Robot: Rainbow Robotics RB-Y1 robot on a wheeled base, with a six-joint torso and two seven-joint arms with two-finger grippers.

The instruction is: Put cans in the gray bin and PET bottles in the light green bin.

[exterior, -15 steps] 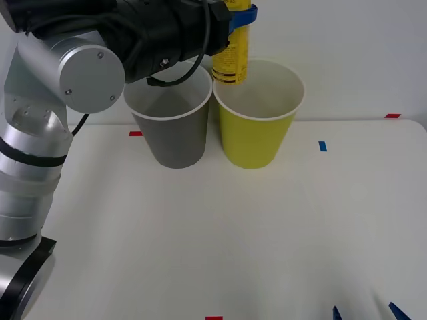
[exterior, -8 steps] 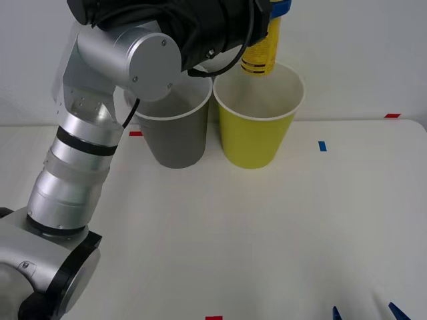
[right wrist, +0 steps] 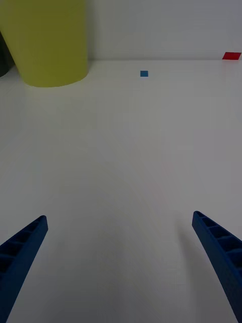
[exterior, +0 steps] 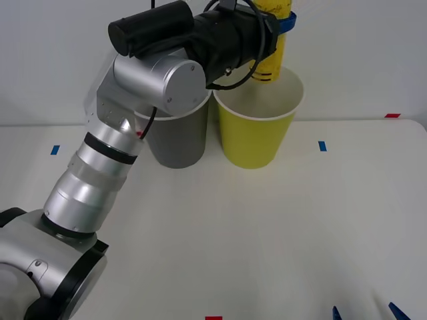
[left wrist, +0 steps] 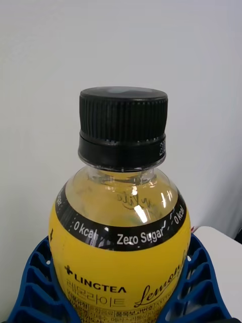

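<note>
My left gripper (exterior: 280, 27) is shut on the yellow PET bottle (exterior: 272, 57), holding it upright above the back rim of the light green bin (exterior: 257, 137). The left wrist view shows the bottle (left wrist: 120, 252) close up, with its black cap and clear neck, and blue fingers (left wrist: 35, 282) wrapped round its yellow body. The gray bin (exterior: 175, 143) stands just left of the green one, touching it, partly behind my left arm. My right gripper (right wrist: 121, 262) hovers open low over the bare table near its front edge, with the light green bin (right wrist: 48, 43) far ahead.
The white table (exterior: 267, 233) carries small red and blue tape marks (exterior: 322, 145) around the bins. A pale wall rises right behind the bins. My left arm reaches from the front left across and over the gray bin.
My left arm has swung to the right, carrying the bottle from over the green bin's left rim to above its back middle. The right gripper has stayed put.
</note>
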